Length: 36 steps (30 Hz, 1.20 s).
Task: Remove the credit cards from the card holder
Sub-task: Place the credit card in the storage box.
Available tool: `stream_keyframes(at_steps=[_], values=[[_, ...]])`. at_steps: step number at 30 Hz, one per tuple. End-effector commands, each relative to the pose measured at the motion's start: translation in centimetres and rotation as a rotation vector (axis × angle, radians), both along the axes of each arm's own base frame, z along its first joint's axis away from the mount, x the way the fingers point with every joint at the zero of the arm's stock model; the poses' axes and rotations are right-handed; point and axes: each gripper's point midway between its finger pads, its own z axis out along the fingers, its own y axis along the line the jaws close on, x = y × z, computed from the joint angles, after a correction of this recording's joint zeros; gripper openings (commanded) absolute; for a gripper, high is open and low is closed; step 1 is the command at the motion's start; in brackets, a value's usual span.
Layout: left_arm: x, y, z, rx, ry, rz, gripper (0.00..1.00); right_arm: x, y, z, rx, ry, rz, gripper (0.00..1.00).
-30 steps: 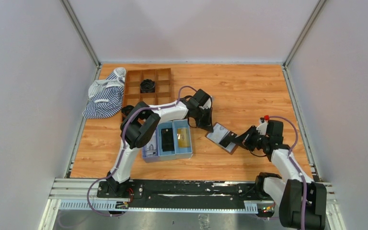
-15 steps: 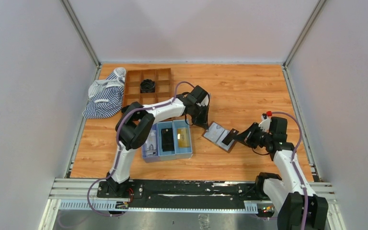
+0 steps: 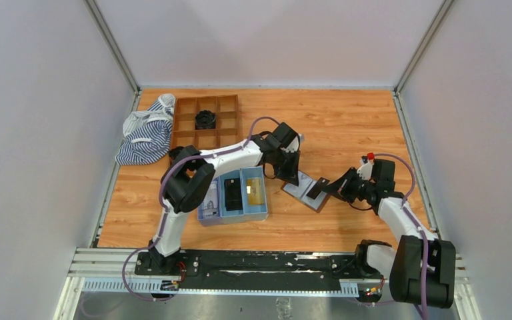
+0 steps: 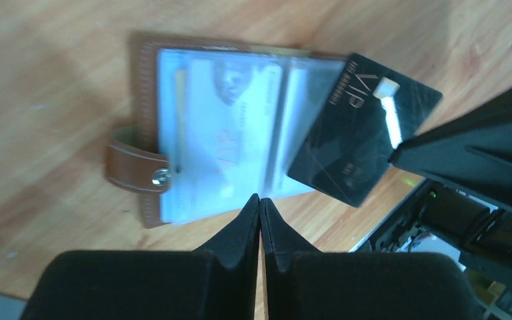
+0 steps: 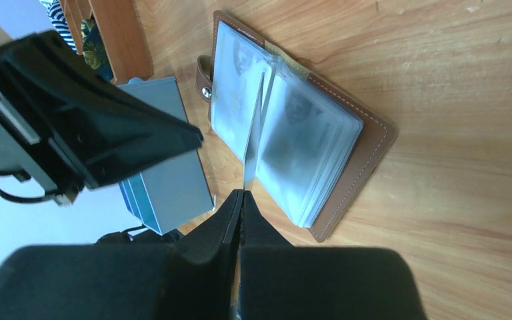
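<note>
Wooden table [image 3: 347, 127], grey walls all round. Right gripper [image 5: 241, 197] is pinching a black card [image 4: 363, 150] by one edge, the card's other end over the clear pages of the card holder [image 3: 300, 190]. Left gripper [image 4: 260, 203] has its fingers pressed together on nothing, tips right at the holder's edge; can't tell if they touch. The holder lies open flat at 3 o'clock from a blue tray [image 3: 237, 217]. A wooden grid box [image 3: 203, 99] and a striped cloth [image 3: 143, 137] sit off around 10 o'clock.
</note>
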Motion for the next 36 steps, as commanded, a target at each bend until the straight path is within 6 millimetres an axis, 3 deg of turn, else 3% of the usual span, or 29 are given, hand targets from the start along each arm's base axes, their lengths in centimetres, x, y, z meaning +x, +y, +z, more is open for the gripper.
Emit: stream_keyframes(at_steps=[1, 8, 20, 33, 36], values=[[-1.5, -2.0, -0.1, -0.042, 0.037, -0.043, 0.06, 0.4, 0.4, -0.1, 0.025, -0.008, 0.019, 0.00], [-1.3, -2.8, -2.2, -0.021, 0.057, -0.041, 0.06, 0.6, 0.7, -0.8, 0.034, 0.024, 0.028, 0.00], [0.5, -3.4, -3.6, 0.028, 0.033, -0.004, 0.06, 1.1, 0.8, -0.8, 0.035, 0.008, 0.037, 0.00], [0.2, -3.5, -5.0, 0.059, 0.072, -0.029, 0.07, 2.0, 1.4, -0.9, 0.061, 0.021, 0.050, 0.01], [0.2, -3.6, -4.9, 0.054, 0.074, -0.032, 0.08, 2.1, 1.6, -0.8, 0.062, 0.022, 0.053, 0.10]])
